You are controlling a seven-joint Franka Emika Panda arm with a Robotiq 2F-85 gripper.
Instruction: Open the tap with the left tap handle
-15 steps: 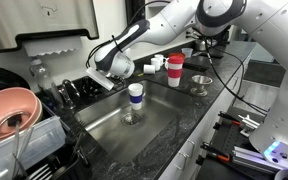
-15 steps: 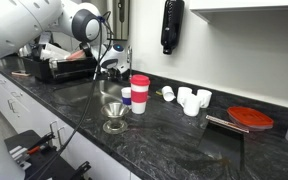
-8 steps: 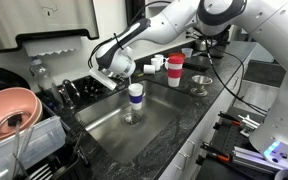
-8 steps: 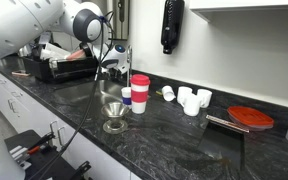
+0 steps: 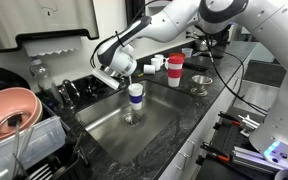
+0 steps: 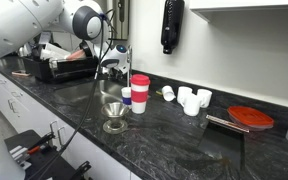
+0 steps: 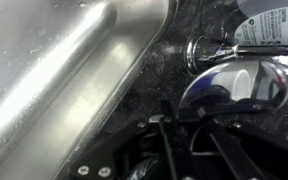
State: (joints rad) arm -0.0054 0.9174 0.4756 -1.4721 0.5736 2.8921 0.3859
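While low at the back edge of the sink (image 5: 152, 125) beside the tap (image 6: 109, 45), gripper (image 5: 111, 76) of unclear opening and hold.

in an exterior view, the white robot arm's black and grey end effector (image 5: 115, 72), left of the frame's centre, has barely moved over the last second; nothing else has visibly changed.

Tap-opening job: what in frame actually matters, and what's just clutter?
Job:
tap
gripper, next to the tap
left tap handle: too small to make out

Clutter:
red cup
metal funnel
white cups
pink bowl
blue-and-white container
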